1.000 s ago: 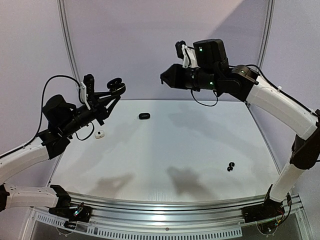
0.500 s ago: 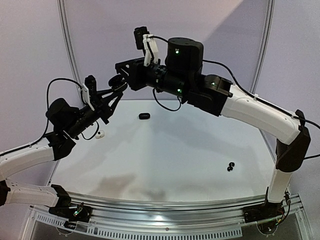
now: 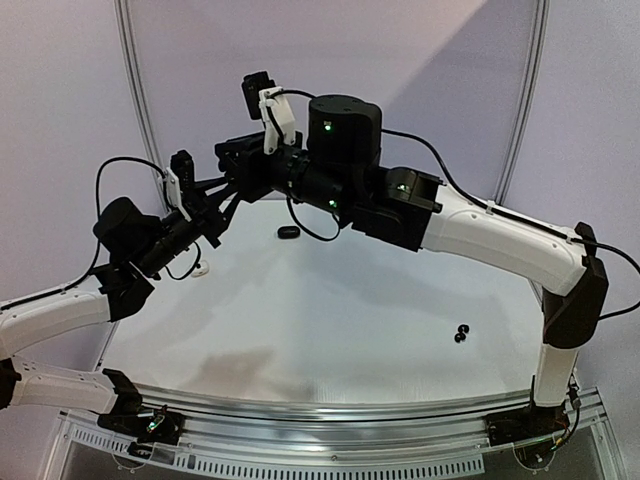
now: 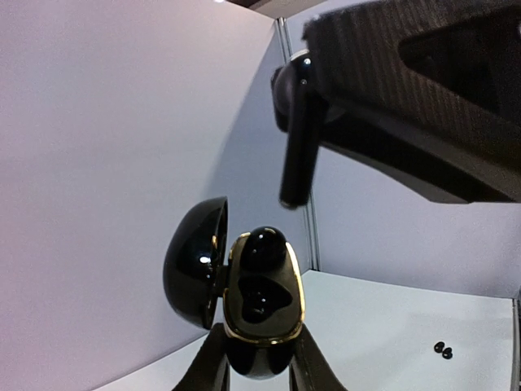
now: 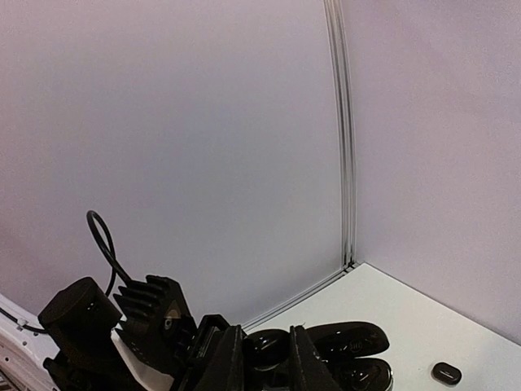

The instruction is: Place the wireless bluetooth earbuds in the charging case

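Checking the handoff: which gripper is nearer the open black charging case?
Left. The left gripper is shut on the open case; the right gripper hangs just above it, apart, holding a black earbud.

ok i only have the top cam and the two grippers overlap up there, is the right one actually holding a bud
Observer: Yes. In the left wrist view the right gripper pinches a black earbud by its head, with the stem hanging down.
Operator: is the case open
Observer: Yes. The lid of the charging case is swung open to one side, and the left gripper clamps the case by its lower end.
Operator: bud in yet
Observer: No. The stem tip hangs above the case with a visible gap between them.
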`<act>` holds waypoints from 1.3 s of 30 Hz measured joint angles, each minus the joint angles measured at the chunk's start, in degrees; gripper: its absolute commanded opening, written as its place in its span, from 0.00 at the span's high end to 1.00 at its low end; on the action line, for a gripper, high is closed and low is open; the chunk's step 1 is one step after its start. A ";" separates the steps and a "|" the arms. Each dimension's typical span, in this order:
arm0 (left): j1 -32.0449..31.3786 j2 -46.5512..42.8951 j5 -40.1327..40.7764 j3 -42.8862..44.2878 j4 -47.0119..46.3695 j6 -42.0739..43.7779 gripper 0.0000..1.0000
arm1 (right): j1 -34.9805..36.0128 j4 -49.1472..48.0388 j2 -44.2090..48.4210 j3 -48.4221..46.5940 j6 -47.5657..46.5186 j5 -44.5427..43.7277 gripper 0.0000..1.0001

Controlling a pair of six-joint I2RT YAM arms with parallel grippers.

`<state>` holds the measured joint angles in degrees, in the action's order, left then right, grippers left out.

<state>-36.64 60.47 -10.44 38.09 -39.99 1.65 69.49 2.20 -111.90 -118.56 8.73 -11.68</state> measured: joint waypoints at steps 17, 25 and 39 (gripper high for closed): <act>0.00 0.00 0.17 -0.35 -1.05 -0.66 1.00 | 0.00 -0.52 -1.77 0.00 -0.02 -2.97 1.00; 0.00 -0.02 0.15 -0.39 -1.07 -0.83 1.00 | 0.00 -0.52 -1.92 0.00 -0.02 -3.28 1.00; 0.00 -0.02 -0.02 -0.39 -1.07 -0.83 1.00 | 0.00 0.87 -1.92 0.00 -0.87 -4.76 1.00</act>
<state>-36.64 60.45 -10.46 37.69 -41.06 0.82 69.49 3.07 -113.82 -118.56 7.86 -16.45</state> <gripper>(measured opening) 0.232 0.161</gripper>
